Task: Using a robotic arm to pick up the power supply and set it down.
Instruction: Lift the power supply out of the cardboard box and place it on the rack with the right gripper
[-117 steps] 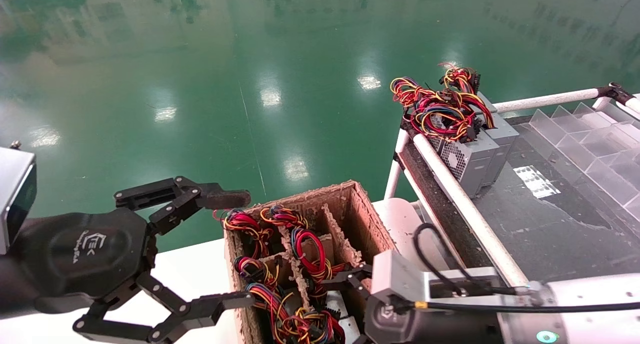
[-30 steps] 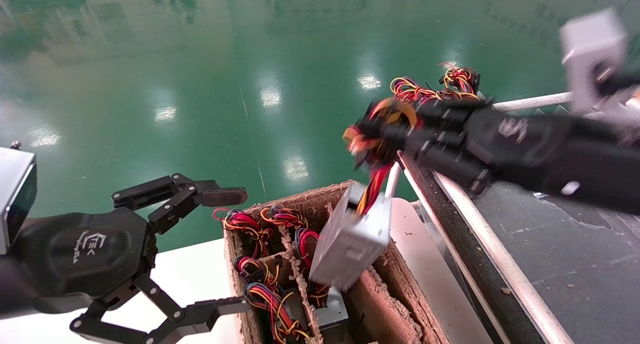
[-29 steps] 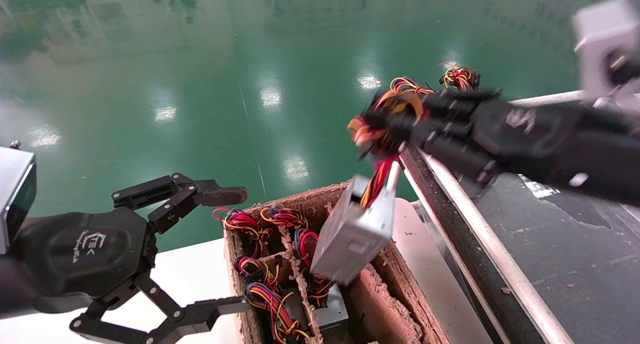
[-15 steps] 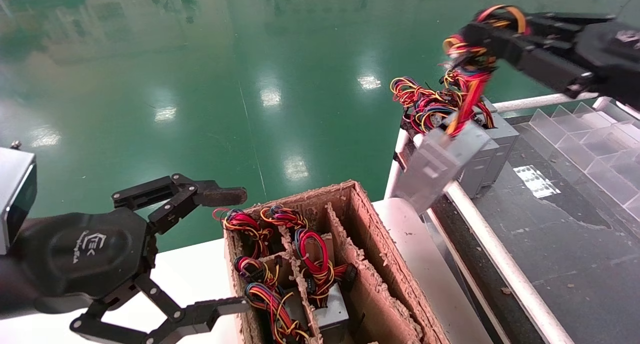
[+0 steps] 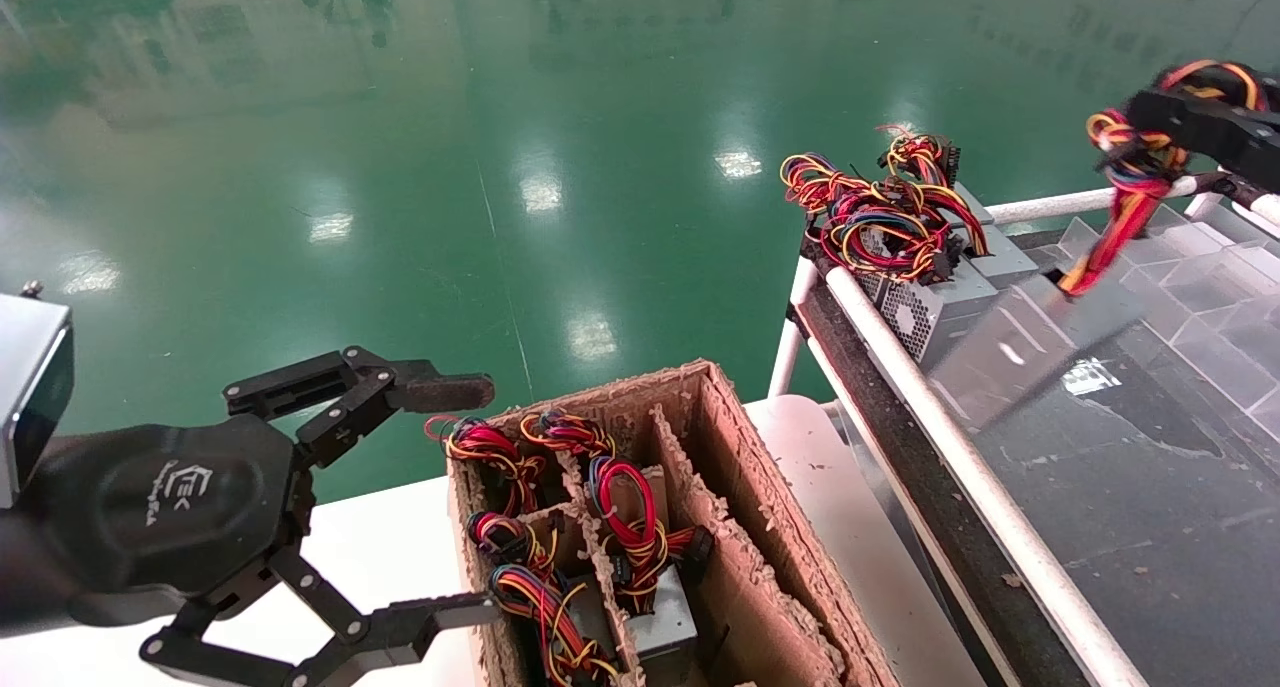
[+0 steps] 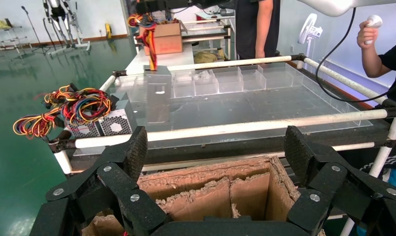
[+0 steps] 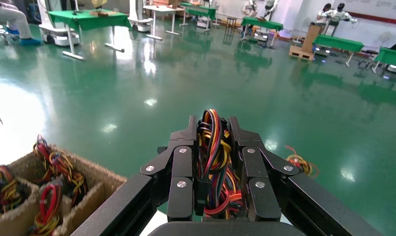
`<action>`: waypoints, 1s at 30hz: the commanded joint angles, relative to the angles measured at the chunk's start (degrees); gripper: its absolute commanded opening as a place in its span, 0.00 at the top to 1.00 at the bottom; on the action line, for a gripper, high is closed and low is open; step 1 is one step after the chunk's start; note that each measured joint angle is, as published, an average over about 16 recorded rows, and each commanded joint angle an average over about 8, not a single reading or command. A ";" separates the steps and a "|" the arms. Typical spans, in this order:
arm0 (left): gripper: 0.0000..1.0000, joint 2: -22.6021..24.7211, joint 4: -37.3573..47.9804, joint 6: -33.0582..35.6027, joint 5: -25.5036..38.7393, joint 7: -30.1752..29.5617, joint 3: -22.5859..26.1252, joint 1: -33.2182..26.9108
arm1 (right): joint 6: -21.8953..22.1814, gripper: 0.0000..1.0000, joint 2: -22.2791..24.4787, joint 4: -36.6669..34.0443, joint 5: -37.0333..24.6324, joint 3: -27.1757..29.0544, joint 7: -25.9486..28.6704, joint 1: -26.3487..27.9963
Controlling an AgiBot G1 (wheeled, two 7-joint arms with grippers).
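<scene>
My right jaws [image 5: 1180, 117] pinch the wire bundle [image 7: 213, 147]; the power supply [image 5: 1035, 342] dangles above the table [image 5: 1120, 487], past its rail [image 5: 930, 392]; my left jaws [image 5: 440, 497] sit spread.

- Bright, even indoor light from overhead; white lamp reflections dot the glossy green floor [image 5: 420, 167] in the head view, and a wide bleached patch glares on it in the right wrist view.
- Motion blur smears the hanging power supply [image 5: 1035, 342] and its wire bundle [image 5: 1130, 192] near the bench's far right corner.
- The dark bench top [image 5: 1130, 467] carries a small bright reflection and dull sheen.
- The cardboard box [image 5: 730, 437] and the left gripper [image 5: 462, 497] are sharp, with soft shadow inside the box cells.
- In the wrist views the near fingers [image 6: 124, 162] loom large and dark; background stays fairly sharp.
</scene>
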 commanded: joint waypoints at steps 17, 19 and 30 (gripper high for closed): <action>0.00 -0.02 0.00 -0.02 -0.03 0.02 0.04 -0.01 | 0.23 1.00 0.20 -13.39 -8.11 -3.18 -11.67 5.36; 0.00 -0.02 0.00 -0.02 -0.03 0.02 0.05 -0.01 | 1.19 1.00 -0.67 -14.59 -9.43 -3.81 -12.93 6.63; 0.00 -0.03 0.00 -0.03 -0.05 0.04 0.07 -0.02 | 5.33 1.00 -5.19 -21.50 -14.01 -6.06 -17.87 12.52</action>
